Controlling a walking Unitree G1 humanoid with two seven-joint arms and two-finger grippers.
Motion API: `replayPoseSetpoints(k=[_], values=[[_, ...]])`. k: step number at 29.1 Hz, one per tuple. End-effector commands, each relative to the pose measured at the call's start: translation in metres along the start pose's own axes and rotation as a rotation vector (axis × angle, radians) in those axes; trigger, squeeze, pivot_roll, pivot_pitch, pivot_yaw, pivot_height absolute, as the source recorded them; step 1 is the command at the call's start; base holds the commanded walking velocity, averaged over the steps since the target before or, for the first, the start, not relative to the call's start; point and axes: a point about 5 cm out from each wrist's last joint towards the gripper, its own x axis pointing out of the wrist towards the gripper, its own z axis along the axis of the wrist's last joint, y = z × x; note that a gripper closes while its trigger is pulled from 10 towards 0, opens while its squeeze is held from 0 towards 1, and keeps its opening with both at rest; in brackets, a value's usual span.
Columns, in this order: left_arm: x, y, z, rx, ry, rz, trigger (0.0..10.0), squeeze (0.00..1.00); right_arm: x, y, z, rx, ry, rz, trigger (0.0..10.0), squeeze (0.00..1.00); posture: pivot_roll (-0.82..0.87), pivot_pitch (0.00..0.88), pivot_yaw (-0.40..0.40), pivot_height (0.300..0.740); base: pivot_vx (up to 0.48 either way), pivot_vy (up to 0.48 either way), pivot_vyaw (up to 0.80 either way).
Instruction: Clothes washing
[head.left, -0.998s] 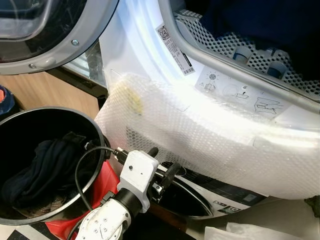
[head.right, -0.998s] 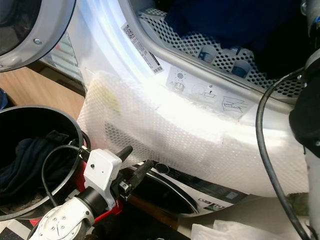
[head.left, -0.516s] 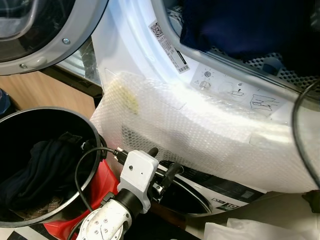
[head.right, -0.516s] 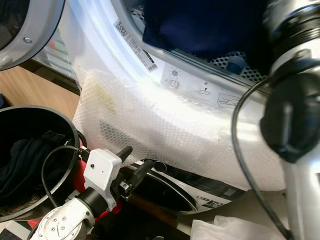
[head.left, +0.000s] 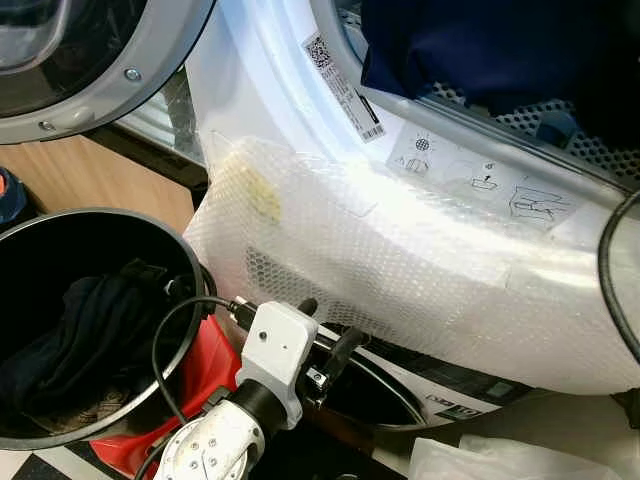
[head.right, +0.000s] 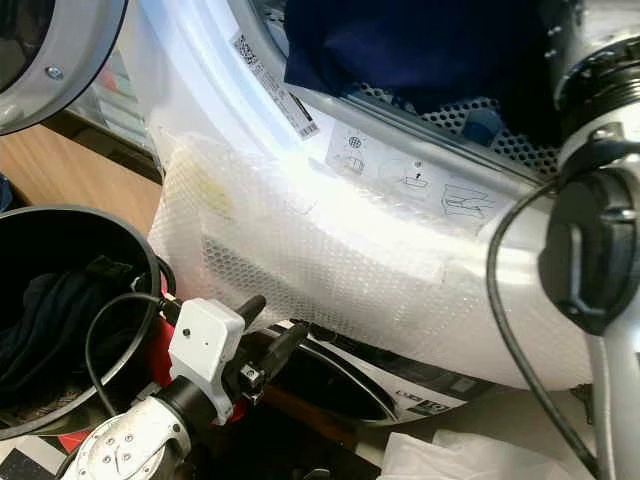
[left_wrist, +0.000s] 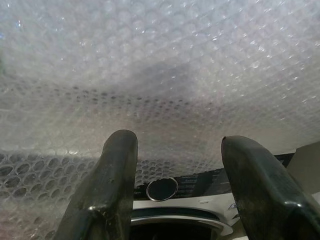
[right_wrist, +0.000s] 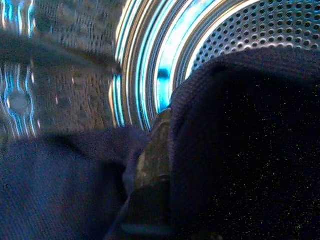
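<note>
I am seeing the black bin (head.left: 190, 262) sitting just beside my left claw (head.left: 325, 322), on its outer side, and it is holding a heap of dark clothes (head.left: 90, 330). Something red (head.left: 205, 365) is showing under the bin, close behind the claw. Up ahead of the claw, the washer drum (head.left: 520, 118) is carrying a navy garment (head.left: 480, 50). On the floor (head.left: 575, 420), off to the claw's inner side, a crumpled white sheet (head.left: 500, 460) is lying.
</note>
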Motion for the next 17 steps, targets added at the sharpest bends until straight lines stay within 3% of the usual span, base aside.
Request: replayPoseSetpoints(k=[1, 6, 7, 8, 9, 13, 17], values=[[-0.003, -0.005, 0.003, -0.019, -0.007, -0.02, 10.0, 0.0, -0.007, -0.019, -0.009, -0.067, 0.07, 0.039, 10.0, 0.0, 0.03, 0.299, -0.214, 0.74, 0.0, 0.0, 0.0], [-0.001, -0.004, 0.003, -0.021, -0.008, -0.024, 10.0, 0.0, -0.016, -0.039, -0.012, -0.109, 0.132, 0.108, 10.0, 0.0, 0.02, 0.297, -0.204, 0.74, 0.0, 0.0, 0.0], [-0.001, -0.004, 0.003, -0.023, -0.007, -0.027, 10.0, 0.0, -0.019, -0.045, -0.013, -0.13, 0.149, 0.117, 10.0, 0.77, 0.02, 0.295, -0.202, 0.74, 0.0, 0.0, 0.0], [-0.001, -0.004, 0.003, -0.023, -0.007, -0.027, 10.0, 0.0, -0.019, -0.045, -0.013, -0.13, 0.149, 0.117, 10.0, 0.77, 0.02, 0.295, -0.202, 0.74, 0.0, 0.0, 0.0], [-0.001, -0.004, 0.003, -0.024, -0.006, -0.03, 10.0, 0.0, -0.022, -0.051, -0.013, -0.153, 0.168, 0.129, 10.0, 1.0, 0.02, 0.291, -0.199, 0.74, 0.0, 0.0, 0.0], [-0.001, -0.003, 0.002, -0.025, -0.003, -0.033, 10.0, 0.0, -0.028, -0.061, -0.013, -0.144, 0.184, 0.157, 10.0, 1.0, 0.01, 0.285, -0.191, 0.74, 0.0, 0.0, 0.0], [0.001, -0.004, 0.002, -0.024, 0.0, -0.053, 10.0, 0.0, -0.038, -0.08, -0.007, -0.035, 0.189, 0.16, 10.0, 1.0, 0.0, 0.274, -0.178, 0.74, 0.0, 0.0, 0.0]])
